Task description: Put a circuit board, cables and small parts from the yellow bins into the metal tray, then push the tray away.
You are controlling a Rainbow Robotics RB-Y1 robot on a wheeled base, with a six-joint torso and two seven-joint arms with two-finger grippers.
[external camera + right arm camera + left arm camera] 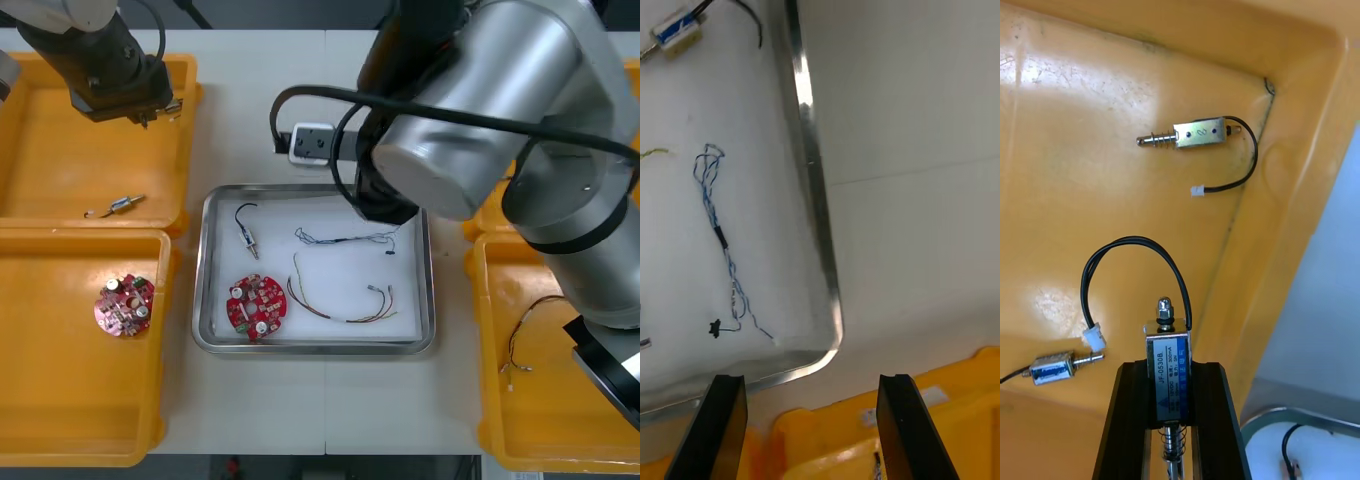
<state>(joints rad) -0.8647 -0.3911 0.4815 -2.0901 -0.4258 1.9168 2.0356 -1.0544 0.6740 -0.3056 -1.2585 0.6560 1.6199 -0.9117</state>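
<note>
My left gripper (1169, 375) is shut on a small metal part (1168, 346) with a looped black cable. It hangs above the far left yellow bin (60, 150), near the corner closest to the tray. My right gripper (812, 427) stands open and empty just outside the metal tray's corner (831, 341), over a yellow bin's edge (940, 420). In the metal tray (315, 348) lie a round red circuit board (256, 305), a small metal part with black cable (247, 236), a blue and white cable (345, 238) and a red and yellow cable (340, 302).
Two more small metal parts (1196, 135) (1052, 369) lie in the far left bin. The near left bin holds another circuit board (124, 304). A cable (525, 335) lies in the near right bin. The white block (311, 142) beyond the tray is part of my right arm.
</note>
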